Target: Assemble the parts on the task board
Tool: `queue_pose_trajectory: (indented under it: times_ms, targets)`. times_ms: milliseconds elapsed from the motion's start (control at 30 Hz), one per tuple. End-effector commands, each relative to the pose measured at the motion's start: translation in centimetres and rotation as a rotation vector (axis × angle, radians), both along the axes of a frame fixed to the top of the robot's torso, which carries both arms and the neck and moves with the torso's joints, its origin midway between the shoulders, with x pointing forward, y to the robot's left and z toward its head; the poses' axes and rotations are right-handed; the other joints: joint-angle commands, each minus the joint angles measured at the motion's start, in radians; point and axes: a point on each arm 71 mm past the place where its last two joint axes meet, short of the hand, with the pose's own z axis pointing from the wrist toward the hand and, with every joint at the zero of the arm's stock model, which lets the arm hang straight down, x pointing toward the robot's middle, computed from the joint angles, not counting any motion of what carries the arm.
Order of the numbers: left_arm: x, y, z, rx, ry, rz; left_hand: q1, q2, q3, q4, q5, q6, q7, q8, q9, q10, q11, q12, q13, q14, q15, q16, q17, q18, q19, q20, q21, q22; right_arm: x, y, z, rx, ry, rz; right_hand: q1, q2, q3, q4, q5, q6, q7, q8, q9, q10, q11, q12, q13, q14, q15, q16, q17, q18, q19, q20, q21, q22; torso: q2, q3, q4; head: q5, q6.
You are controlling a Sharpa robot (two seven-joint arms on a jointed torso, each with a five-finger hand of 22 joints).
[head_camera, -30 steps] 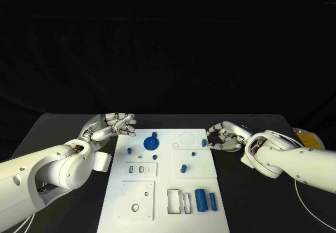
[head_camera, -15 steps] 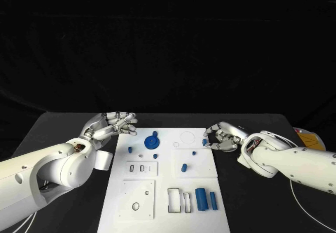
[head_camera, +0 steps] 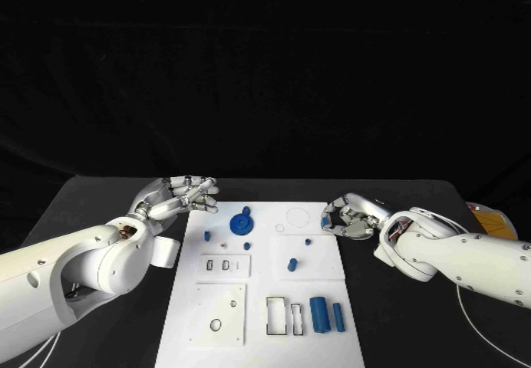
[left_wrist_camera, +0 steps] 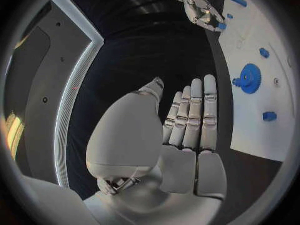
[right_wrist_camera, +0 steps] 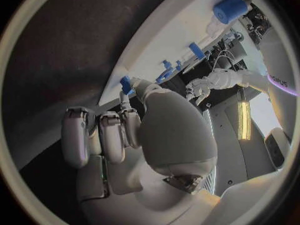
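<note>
The white task board (head_camera: 332,276) lies in the middle of the black table. On it are a blue gear (head_camera: 240,225), several small blue pegs such as one (head_camera: 291,265) near the middle, and two blue bars (head_camera: 327,314) at the near right. My left hand (head_camera: 183,195) hovers at the board's far left corner, its fingers (left_wrist_camera: 190,115) straight and holding nothing. My right hand (head_camera: 352,218) sits at the board's right edge with curled fingers. It pinches a small blue part (head_camera: 324,223), which the right wrist view shows at the thumb tip (right_wrist_camera: 127,84).
A yellow object (head_camera: 490,221) lies at the table's right edge, behind my right arm. Rectangular slots (head_camera: 282,317) and round holes (head_camera: 213,326) are cut in the board's near half. Bare black table runs along both sides of the board.
My right hand has hardly moved at the board's right edge, the small blue part staying at its fingertips. The left hand has barely moved.
</note>
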Motion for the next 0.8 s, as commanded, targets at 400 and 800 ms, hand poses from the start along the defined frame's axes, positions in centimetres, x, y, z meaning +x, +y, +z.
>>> queue_pose_trajectory:
  times_ms: [400,800]
  targets:
    - [-0.06,-0.10,0.08,-0.009,-0.001,-0.014,-0.008,0.001,-0.005,0.000,-0.003,0.005,0.008,0.002,0.001,0.001,0.004,0.003,0.001,-0.006,0.002,0.005,0.002,0.011,-0.006,-0.001,0.006,0.002,-0.02,0.26,-0.04,0.002,-0.009,0.000,0.000,0.014,0.014,-0.001,-0.002,0.014,-0.005,0.005,0.000,0.013,-0.003,0.008,0.118,0.094,-0.002,0.006,0.199,-0.012,0.008,-0.002,0.009,0.117,0.000,0.0005,-0.0014,0.002,-0.002]
    - [-0.07,0.00,0.08,-0.008,0.000,-0.012,-0.007,0.001,-0.005,0.000,-0.003,0.004,0.009,0.001,0.001,0.000,0.004,0.003,0.000,-0.006,0.002,0.005,0.002,0.011,-0.006,-0.001,0.006,0.002,-0.26,0.69,0.59,0.031,-0.078,-0.019,0.004,0.055,0.089,-0.024,-0.013,0.087,-0.040,0.050,0.019,0.036,-0.033,0.029,0.142,0.097,-0.027,0.009,0.212,-0.017,0.021,-0.023,0.025,0.137,0.000,0.0020,-0.0039,0.006,-0.003]
